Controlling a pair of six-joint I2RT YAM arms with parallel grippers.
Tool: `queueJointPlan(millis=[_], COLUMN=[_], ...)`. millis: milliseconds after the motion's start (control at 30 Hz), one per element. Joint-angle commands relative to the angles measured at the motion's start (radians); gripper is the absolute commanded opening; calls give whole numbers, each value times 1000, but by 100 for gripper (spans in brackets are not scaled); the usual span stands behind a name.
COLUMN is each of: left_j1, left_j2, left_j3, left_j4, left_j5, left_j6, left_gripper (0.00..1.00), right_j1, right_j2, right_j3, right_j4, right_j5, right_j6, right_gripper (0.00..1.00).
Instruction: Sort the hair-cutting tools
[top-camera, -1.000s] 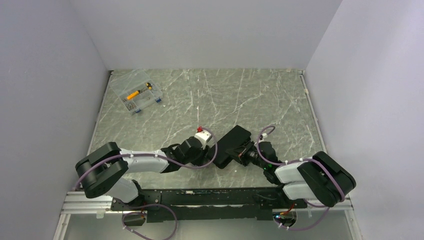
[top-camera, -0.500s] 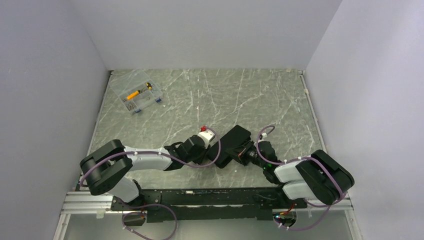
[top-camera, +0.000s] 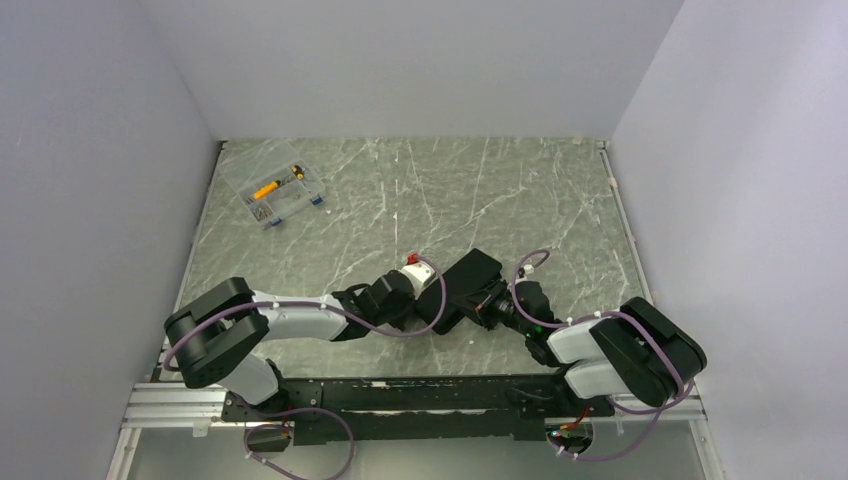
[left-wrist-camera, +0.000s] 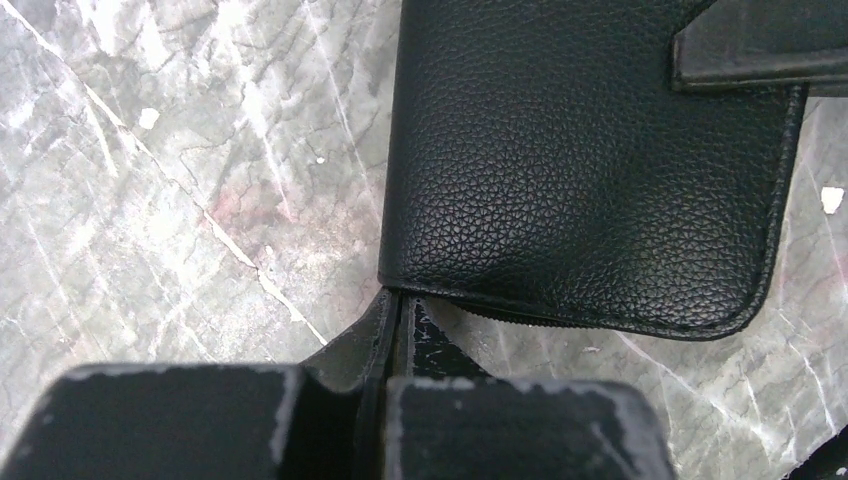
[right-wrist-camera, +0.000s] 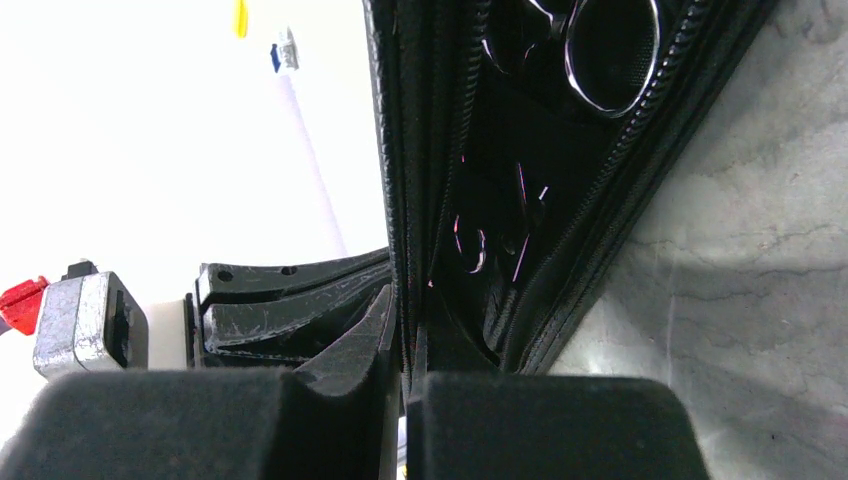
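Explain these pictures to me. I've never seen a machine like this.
Two robot arms stand at the near edge of a table. One picture looks down from above; the other two come from a camera on each wrist. On the table lie a clear box, far left, and a black case between the arms. The left hand is pinched shut on the case's corner; the right hand is shut on its edge. The case gapes, showing a ring handle of scissors inside.
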Motion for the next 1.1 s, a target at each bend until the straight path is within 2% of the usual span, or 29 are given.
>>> queueJointPlan(millis=[0,433,1067], left_j1=[-9,-81,-171], left_j2=[10,-69,-141], left_j3=[27,-64,-125], left_j4=[19,-9,4], left_j5=[2,-69,-8], left_j6=[1,-51,-72], left_gripper=[0,0,0], right_j1=[2,13,22], right_j2=[11,7,11], right_j3=[15,10,0], right_j4=[13,-1,-19], right_j5=[17,55,112], right_j6=[16,23,38], right_gripper=[0,0,0])
